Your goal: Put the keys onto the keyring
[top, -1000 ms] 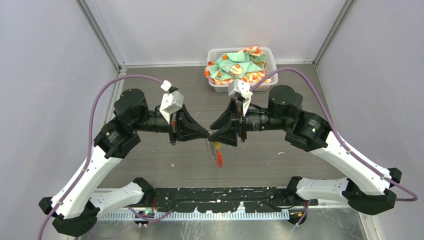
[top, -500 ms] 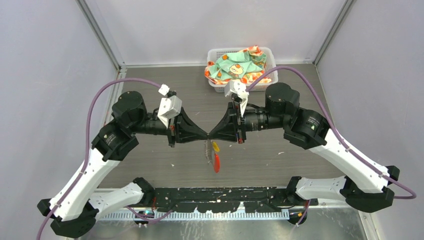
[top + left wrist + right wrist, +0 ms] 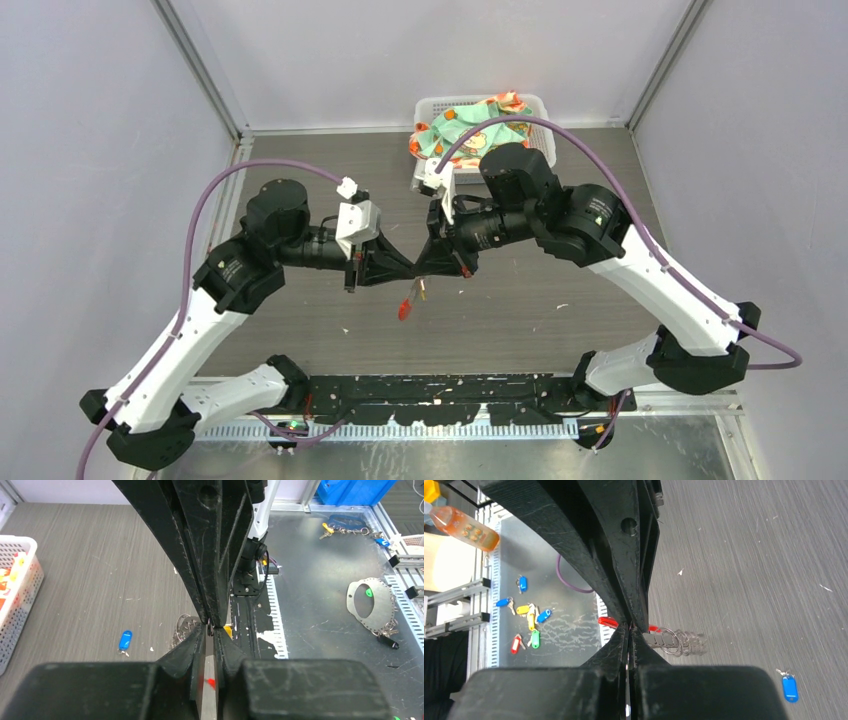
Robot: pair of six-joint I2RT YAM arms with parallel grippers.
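My left gripper (image 3: 406,268) and right gripper (image 3: 424,267) meet tip to tip above the table's middle. The keyring hangs between them: its red tag (image 3: 405,305) dangles below, and its grey ring bunch shows in the left wrist view (image 3: 185,627) and the right wrist view (image 3: 680,641). The left gripper (image 3: 213,632) is shut on the thin ring. The right gripper (image 3: 630,629) is shut, and the yellow key's tag (image 3: 228,630) sits right at its tips. The blue key (image 3: 125,640) lies loose on the table, also in the right wrist view (image 3: 789,687).
A white basket (image 3: 537,103) with patterned cloth stands at the back, just behind the right arm. Off the table's near edge lie spare tagged keys (image 3: 526,615), an orange bottle (image 3: 469,527) and a metal plate (image 3: 372,600).
Both grippers stayed tip to tip and sank slightly. The right arm swung up and leftward over them. The red tag swung from lower right to lower left.
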